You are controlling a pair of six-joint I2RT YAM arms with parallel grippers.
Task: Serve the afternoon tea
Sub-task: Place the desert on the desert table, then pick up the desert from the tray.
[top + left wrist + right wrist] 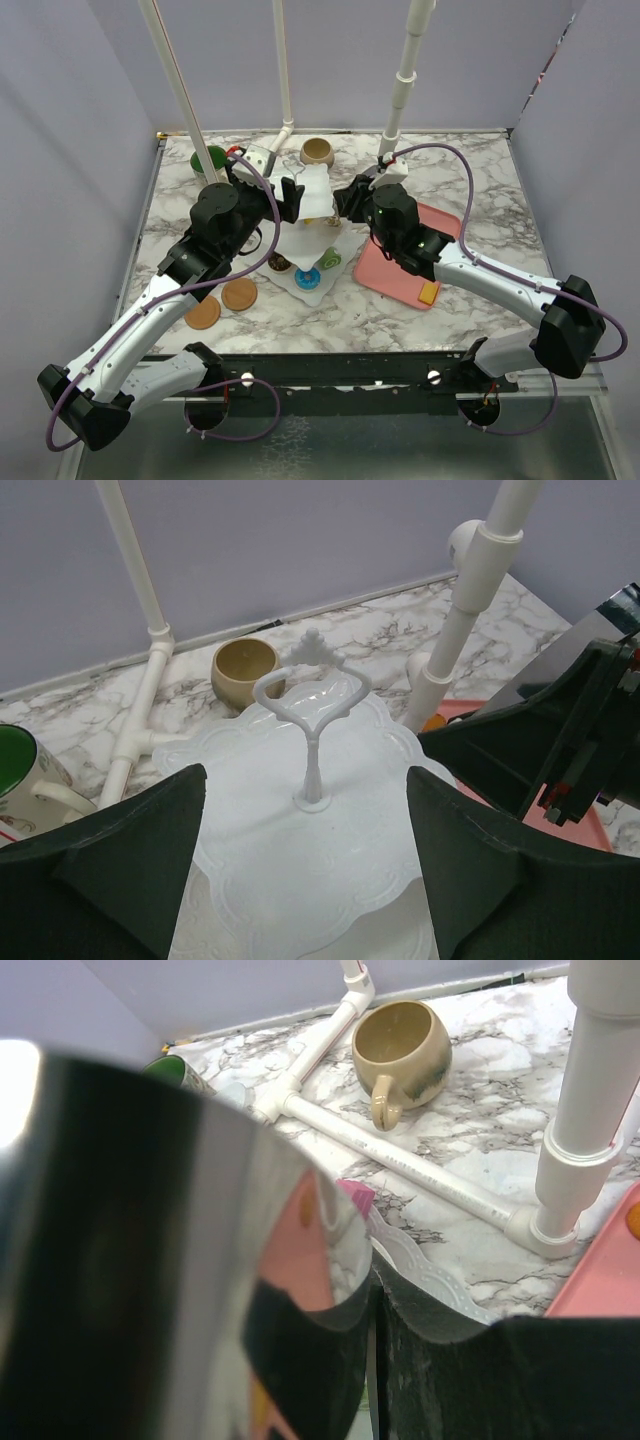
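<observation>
Nearest you, two brown round coasters (239,294) sit on the marble table (480,200), and the pink tray (385,265) lies off to the right. The white three-tier stand (250,870) is mid-table with a few donuts (331,258) on its bottom plate. Your left gripper (305,780) is wide open, with a finger on either side of the top plate, holding nothing. Your right gripper (348,205) looks clamped on the shiny metal tongs (150,1210), just beside the stand. The green-lined mug (211,160) and tan mug (317,152) are at the back.
</observation>
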